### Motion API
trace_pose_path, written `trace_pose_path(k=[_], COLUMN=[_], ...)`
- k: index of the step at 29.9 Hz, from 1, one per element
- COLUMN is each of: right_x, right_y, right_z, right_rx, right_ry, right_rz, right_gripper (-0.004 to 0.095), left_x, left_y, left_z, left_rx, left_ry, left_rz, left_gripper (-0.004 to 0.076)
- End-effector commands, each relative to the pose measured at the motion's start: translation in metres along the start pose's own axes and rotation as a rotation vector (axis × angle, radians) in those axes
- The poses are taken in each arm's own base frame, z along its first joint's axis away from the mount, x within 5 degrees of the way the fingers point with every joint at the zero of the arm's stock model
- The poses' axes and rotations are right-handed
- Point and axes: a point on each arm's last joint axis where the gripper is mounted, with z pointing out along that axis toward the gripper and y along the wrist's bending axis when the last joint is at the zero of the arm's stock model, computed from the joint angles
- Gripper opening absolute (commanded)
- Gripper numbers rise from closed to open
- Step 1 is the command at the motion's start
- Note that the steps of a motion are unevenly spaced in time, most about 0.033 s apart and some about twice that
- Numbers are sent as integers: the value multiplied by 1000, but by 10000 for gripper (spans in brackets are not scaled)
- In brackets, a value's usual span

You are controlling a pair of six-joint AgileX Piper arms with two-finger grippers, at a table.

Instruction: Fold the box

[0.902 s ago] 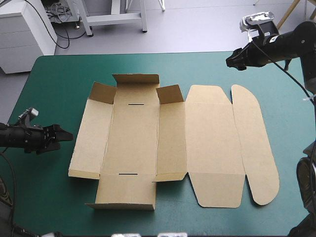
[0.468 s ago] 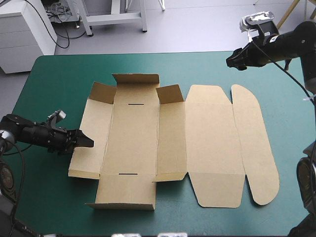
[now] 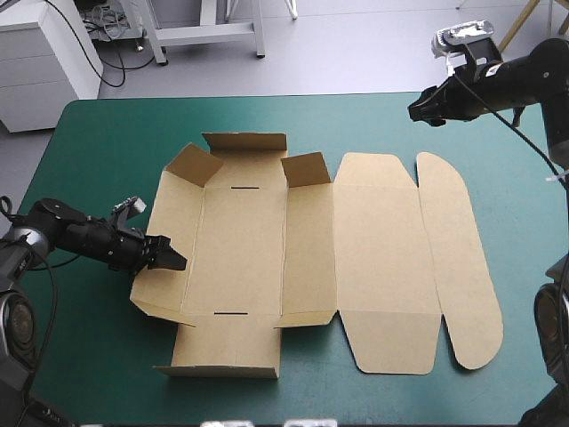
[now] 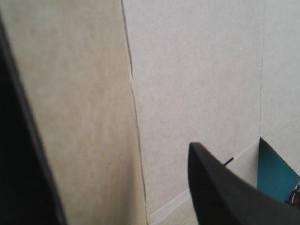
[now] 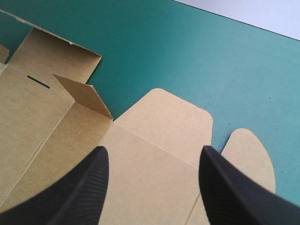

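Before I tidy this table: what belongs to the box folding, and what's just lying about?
Job: the box; the left claw, open at its left wall; the right claw, open, away from it.
Lying about: only the teal-green cover underneath.

One table (image 3: pixel 89 142), with one teal-green cover (image 3: pixel 373 120). One box (image 3: pixel 373 258) lies on it, a single cut sheet of brown board reaching from the middle left to the right of the frame.

There are two grippers: the left gripper (image 3: pixel 175 261) at the middle left and the right gripper (image 3: pixel 420 111) at the upper right. Each pair of jaws has two black fingers (image 5: pixel 70 197), four in all.

The box has two narrow dark slots, the upper slot (image 3: pixel 244 188) and the lower slot (image 3: pixel 228 313). Two small corner flaps stand raised near its upper edge, the left corner flap (image 3: pixel 194 165) and the right corner flap (image 3: pixel 307 169).
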Motion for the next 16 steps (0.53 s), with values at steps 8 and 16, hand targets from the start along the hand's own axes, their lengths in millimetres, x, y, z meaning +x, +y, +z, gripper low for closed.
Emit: trace_pose_path(k=[8, 16], right_x=[-10, -7], right_y=[8, 4], right_z=[-29, -38], right_rx=[21, 114], right_ry=[-113, -91], right_rz=[-5, 4], right_gripper=[454, 454], left_x=[-4, -20], left_y=[-14, -30], left_z=[-9, -22], left_rx=[18, -87], left_ry=[-58, -4], left_rz=[115, 371], left_gripper=[-10, -10])
